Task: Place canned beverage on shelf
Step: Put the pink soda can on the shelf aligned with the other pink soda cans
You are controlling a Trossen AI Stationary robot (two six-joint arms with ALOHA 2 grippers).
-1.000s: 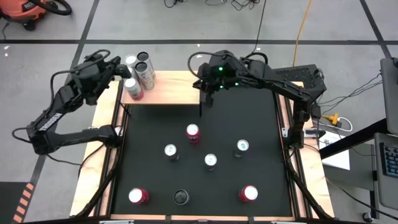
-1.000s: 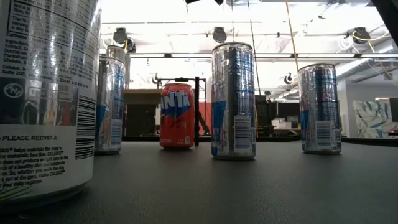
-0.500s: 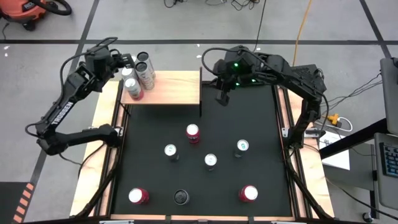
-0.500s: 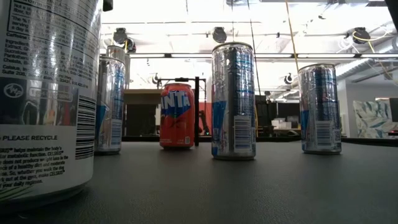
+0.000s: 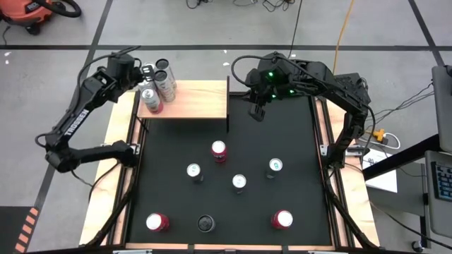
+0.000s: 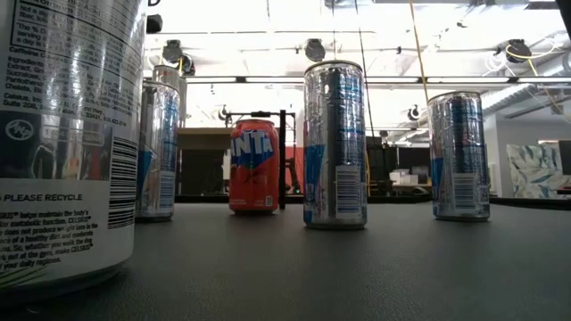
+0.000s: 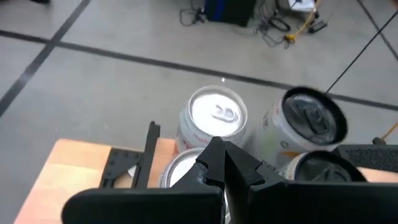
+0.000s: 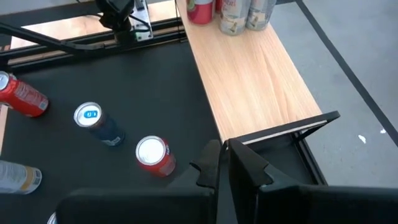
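High view: the left gripper point(image 5: 143, 70) hangs over the far-left corner of the shelf point(image 5: 198, 102), its fingers pressed together and holding nothing, directly above the cluster of cans point(image 5: 157, 83) standing there. In the left wrist view the closed fingertips point(image 7: 217, 155) sit just above the silver tops of those cans point(image 7: 217, 115), four of them packed close together, two with pale lids and two with dark ones. The cluster occupies only the left end of the pale wood board; the rest of the board is bare grain.

The right gripper point(image 5: 258, 111) hovers off the right end of the shelf, over the black mat point(image 5: 296, 155), its fingers also pressed together and empty. The right wrist view looks past those shut fingers point(image 8: 224, 162) along the board point(image 8: 261, 68) toward the cans at its far end, with a black support point(image 8: 311, 124) at the board's near corner.

On the mat, well apart from the shelf, more cans stand upright: a red can point(image 5: 219, 150) nearest the board, then three silver-topped cans point(image 5: 239, 183) in a loose row across the middle, and along the near edge a red can on the left point(image 5: 157, 223), a dark can point(image 5: 205, 224) and a red can on the right point(image 5: 282, 219). The low view shows an orange can point(image 6: 254, 165) between tall silver cans point(image 6: 335, 143).
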